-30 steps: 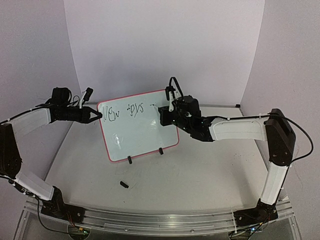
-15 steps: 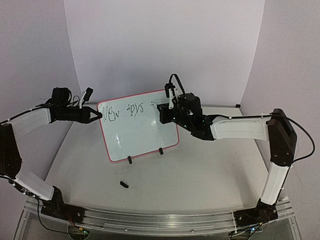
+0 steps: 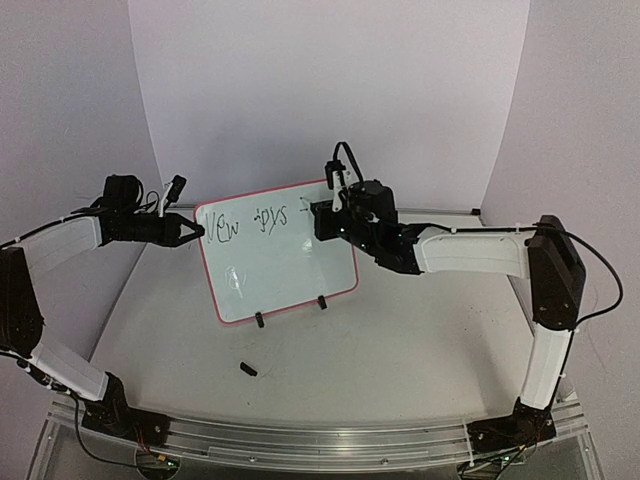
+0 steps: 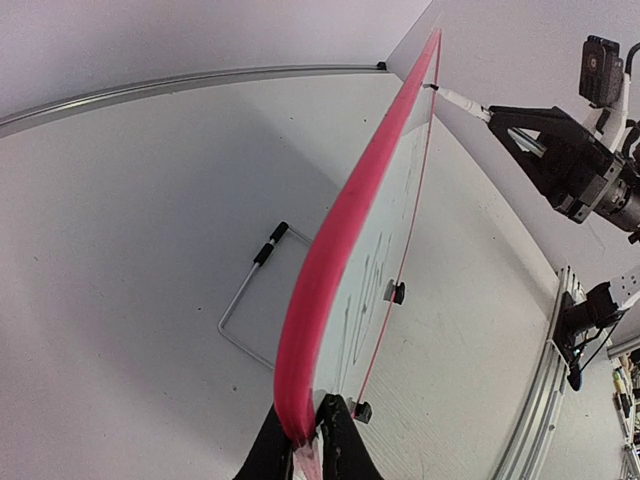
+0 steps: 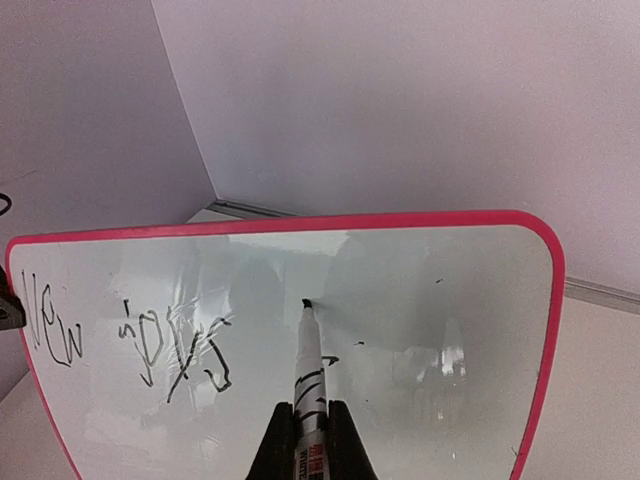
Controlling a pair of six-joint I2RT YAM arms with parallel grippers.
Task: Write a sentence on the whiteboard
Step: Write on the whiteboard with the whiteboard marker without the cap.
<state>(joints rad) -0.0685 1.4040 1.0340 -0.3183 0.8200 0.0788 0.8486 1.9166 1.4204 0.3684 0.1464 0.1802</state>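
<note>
The whiteboard [image 3: 280, 275] stands tilted on two black feet, with a pink-red rim. The sentence [image 3: 245, 221] reads "New joys" on the top line, and it also shows in the right wrist view [image 5: 185, 345], with a short stroke to the right of "joys". My left gripper [image 3: 196, 232] is shut on the board's left edge; the left wrist view shows it [image 4: 305, 425] pinching the rim [image 4: 340, 230]. My right gripper [image 3: 322, 218] is shut on a marker [image 5: 310, 375], whose black tip touches the board [image 5: 440, 330] right of "joys".
A small black marker cap [image 3: 248, 368] lies on the table in front of the board. A wire stand [image 4: 250, 300] lies behind the board. White walls enclose the back and sides. A metal rail [image 3: 300, 440] runs along the near edge.
My right gripper has moved up and a little left with the marker, so the tip sits higher on the board. The left gripper and the board have not moved.
</note>
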